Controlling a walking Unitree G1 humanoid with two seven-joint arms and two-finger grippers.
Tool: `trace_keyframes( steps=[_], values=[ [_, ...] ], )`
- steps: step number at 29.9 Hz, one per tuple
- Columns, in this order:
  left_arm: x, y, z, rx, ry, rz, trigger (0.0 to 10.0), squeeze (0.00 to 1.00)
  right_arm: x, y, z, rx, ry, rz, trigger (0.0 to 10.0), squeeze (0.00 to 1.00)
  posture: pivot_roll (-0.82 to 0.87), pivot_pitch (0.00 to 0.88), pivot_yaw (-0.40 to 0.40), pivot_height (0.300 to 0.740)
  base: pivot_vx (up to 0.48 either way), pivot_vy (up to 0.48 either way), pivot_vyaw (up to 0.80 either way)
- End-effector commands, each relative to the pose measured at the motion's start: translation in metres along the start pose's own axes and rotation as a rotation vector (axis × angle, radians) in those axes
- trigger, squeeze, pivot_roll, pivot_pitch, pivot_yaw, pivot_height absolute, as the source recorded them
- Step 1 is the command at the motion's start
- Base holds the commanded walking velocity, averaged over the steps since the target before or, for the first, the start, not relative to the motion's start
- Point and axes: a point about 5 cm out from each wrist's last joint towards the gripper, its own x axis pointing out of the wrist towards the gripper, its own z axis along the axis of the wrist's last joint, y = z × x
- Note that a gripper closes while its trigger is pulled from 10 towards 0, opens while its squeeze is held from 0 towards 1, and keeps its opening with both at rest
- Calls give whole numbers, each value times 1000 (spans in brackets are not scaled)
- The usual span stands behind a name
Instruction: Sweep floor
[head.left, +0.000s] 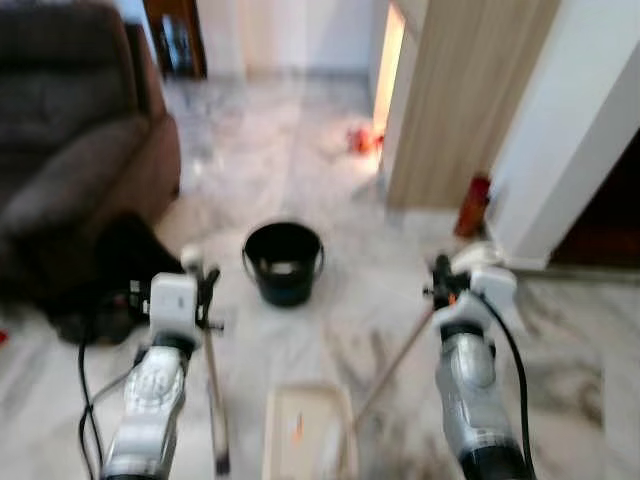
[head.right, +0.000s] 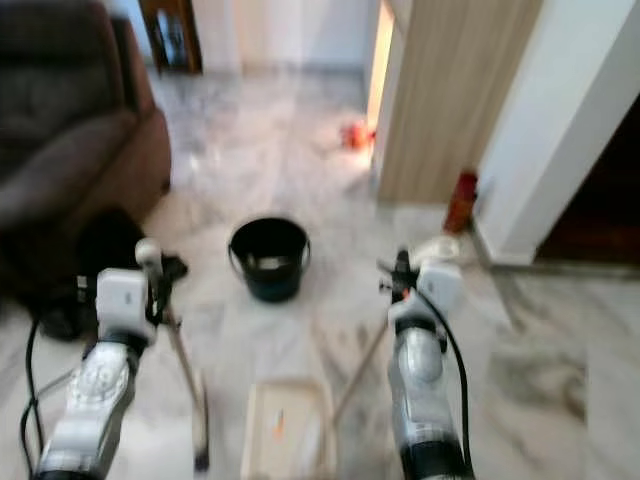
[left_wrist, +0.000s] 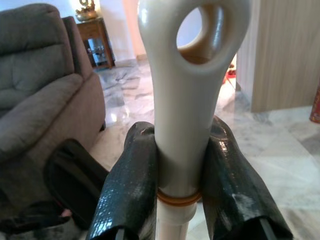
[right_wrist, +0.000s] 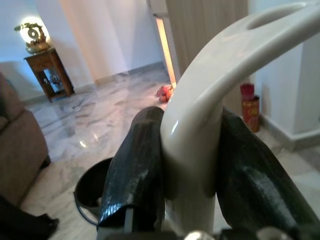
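From my head, the dustpan (head.left: 305, 430) lay at 12 o'clock, the bucket (head.left: 283, 262) also at 12. My left gripper (left_wrist: 181, 165) clamped the broom handle (left_wrist: 187, 100); my right gripper (right_wrist: 192, 170) clamped the dustpan handle (right_wrist: 210, 105). Both seemed light, stiff, slippery plastic.

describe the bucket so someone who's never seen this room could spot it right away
Start at the brown sofa along the left side of the marble floor. Just to its right, ahead of both arms, stands the bucket. It is round, black and open-topped, the only dark container standing alone on the pale floor.
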Motion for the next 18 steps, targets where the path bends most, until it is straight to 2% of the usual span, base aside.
trace_keyframes(
  steps=[1,18],
  values=[
    [4,6,11,3,-50,17,10000,0,5,5,10,22,-43,6,10000,0,127,9,28,740,0,304,0],
    [5,6,7,14,-16,6,10000,0,6,6,9,25,-33,15,10000,0,131,19,29,740,0,17,0]
  ],
)
